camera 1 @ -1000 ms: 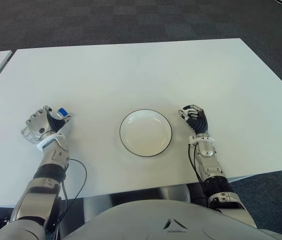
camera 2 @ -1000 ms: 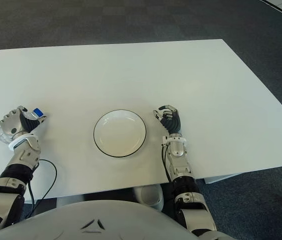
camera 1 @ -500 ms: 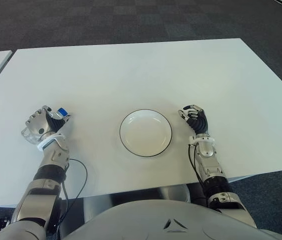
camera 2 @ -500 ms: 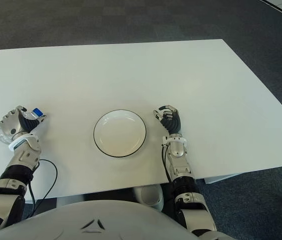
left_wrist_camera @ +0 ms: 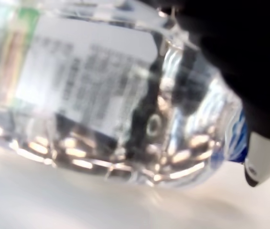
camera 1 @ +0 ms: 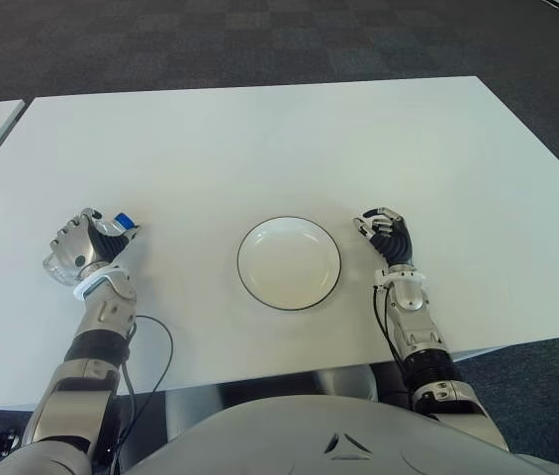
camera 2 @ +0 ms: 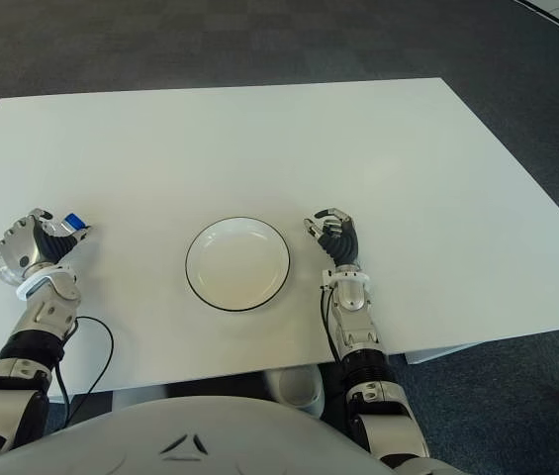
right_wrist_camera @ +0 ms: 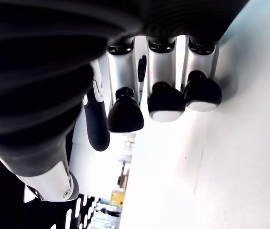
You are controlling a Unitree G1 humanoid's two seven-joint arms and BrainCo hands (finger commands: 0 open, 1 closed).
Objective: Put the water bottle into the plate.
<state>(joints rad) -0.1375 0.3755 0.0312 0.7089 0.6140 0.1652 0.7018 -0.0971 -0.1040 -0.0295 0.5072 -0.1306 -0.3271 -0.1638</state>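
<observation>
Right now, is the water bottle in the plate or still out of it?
Out. The plate holds nothing; the water bottle is gripped in the left hand, on the plate's left. The right hand shows on the plate's right.

Left hand [camera 1: 83,247], right hand [camera 1: 386,236]: silver-grey shells, black segmented fingers, white wrist bands. Forearms silver with black joint rings. Black cable looped beside left forearm. Grey torso cover.

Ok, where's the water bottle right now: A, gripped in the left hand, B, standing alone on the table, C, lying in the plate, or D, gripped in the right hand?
A: the left hand is closed around the water bottle, left of the empty plate; the right hand is curled on nothing.
</observation>
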